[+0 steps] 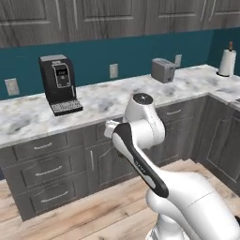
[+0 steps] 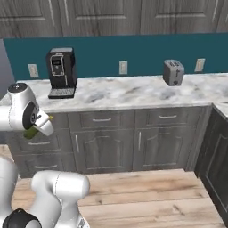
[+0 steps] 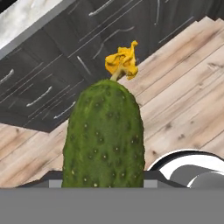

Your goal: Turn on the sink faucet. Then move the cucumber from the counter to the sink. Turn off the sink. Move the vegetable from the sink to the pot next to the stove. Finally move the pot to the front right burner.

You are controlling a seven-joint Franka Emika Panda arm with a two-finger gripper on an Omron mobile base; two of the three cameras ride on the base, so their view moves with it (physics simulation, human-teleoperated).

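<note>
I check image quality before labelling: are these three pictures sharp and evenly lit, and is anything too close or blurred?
Left base view: even flat light, soft focus, coffee machine and toaster readable. Right base view: same flat light, faint shadows on the counter, cucumber a small green sliver at the hand. Hand view: cucumber very close and large, its bumps and yellow flower clear, no glare.

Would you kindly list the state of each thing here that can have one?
cucumber: held in the pincer, off the counter, yellow flower end pointing away from the hand
pincer: shut on the cucumber, carried in front of the grey cabinets
counter: bears the coffee machine and toaster
coffee machine: upright
toaster: upright
cabinet drawers: closed
</note>
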